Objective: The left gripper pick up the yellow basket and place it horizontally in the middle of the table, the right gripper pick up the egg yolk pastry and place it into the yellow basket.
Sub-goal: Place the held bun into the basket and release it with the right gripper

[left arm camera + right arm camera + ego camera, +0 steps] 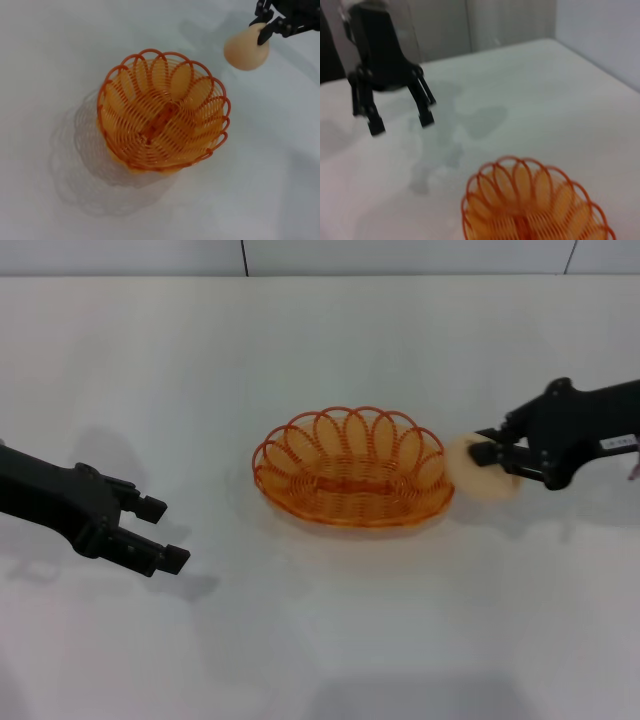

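Observation:
The yellow basket (352, 468) sits upright in the middle of the white table (320, 640); it is empty, as the left wrist view (162, 116) and the right wrist view (535, 205) show. My right gripper (497, 462) is shut on the egg yolk pastry (484, 468) and holds it just right of the basket's right rim, above the table. The pastry also shows in the left wrist view (246, 48). My left gripper (160, 532) is open and empty, well to the left of the basket; the right wrist view shows it too (400, 123).
The table's far edge meets a tiled wall (300, 255) at the back. Shadows of the arms and the basket lie on the white surface.

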Robot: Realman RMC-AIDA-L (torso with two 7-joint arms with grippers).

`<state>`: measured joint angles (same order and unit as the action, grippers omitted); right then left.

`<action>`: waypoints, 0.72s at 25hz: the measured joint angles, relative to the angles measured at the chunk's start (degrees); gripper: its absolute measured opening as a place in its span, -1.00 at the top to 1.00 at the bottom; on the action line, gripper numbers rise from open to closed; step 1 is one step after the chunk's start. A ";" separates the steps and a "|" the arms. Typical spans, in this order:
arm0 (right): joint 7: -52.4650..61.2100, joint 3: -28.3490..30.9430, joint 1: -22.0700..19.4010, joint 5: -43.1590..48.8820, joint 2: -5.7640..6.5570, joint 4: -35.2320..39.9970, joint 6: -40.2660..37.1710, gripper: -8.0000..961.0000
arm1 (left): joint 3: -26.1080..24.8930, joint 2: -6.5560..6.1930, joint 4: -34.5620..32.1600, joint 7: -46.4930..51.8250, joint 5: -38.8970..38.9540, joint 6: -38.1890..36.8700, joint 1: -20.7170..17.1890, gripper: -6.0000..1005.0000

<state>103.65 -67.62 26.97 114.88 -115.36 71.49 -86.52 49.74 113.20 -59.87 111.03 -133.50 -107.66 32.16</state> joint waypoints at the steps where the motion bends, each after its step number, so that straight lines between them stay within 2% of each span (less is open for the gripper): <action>1: -0.01 -0.43 0.21 -0.60 -0.08 -0.01 0.12 0.82 | 0.01 0.00 0.01 -0.09 0.00 0.01 0.00 -0.76; 5: -0.11 -4.56 1.45 -2.32 -0.21 -0.45 3.72 0.83 | 0.01 0.10 0.02 -0.26 -0.04 0.09 0.01 -0.76; 13: -0.12 -17.98 3.56 -2.66 -0.39 -1.49 17.85 0.84 | 0.01 0.17 0.12 -0.36 -0.15 0.17 -0.06 -0.76; 18: -0.13 -21.47 5.20 -2.69 -0.54 -3.62 22.08 0.84 | 0.00 0.28 0.12 -0.38 -0.16 0.33 -0.08 -0.76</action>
<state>103.52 -89.09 32.17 112.19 -115.90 67.87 -64.43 49.74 113.48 -59.75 110.65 -133.66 -107.33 32.07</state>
